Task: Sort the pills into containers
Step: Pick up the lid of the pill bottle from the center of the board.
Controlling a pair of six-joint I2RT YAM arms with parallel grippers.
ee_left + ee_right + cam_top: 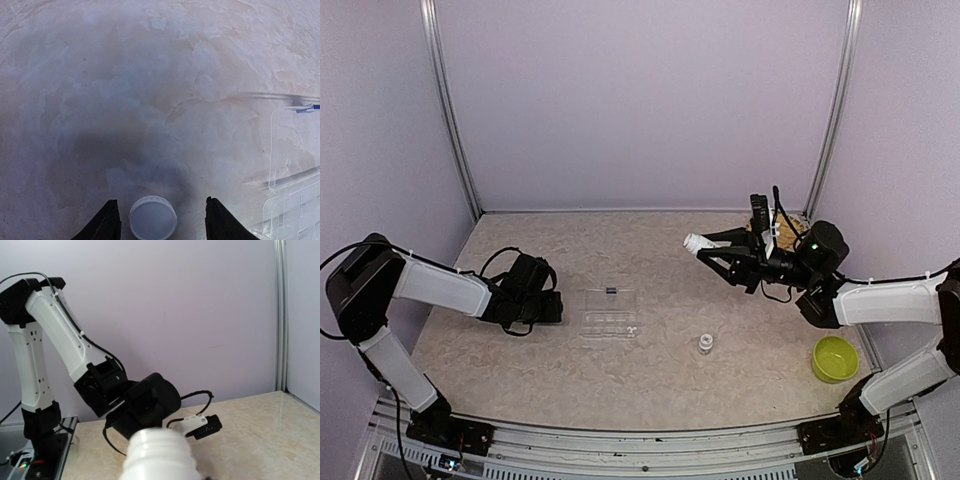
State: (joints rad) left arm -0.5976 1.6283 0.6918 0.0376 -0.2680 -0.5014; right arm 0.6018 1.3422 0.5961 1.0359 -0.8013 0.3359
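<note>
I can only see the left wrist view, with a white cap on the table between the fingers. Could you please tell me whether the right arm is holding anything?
Observer: Yes, the right hand is shut on a white bottle. It is raised above the table, and its uncapped, threaded neck points left.
Operator: Thank you. I see only a corner of a clear box. Where does it lie?
Observer: The clear compartment box lies flat mid-table, between the two arms, with its lid folded open.
Operator: Is anything else on the right side?
Observer: A lime-green bowl sits near the table's right edge.
</note>
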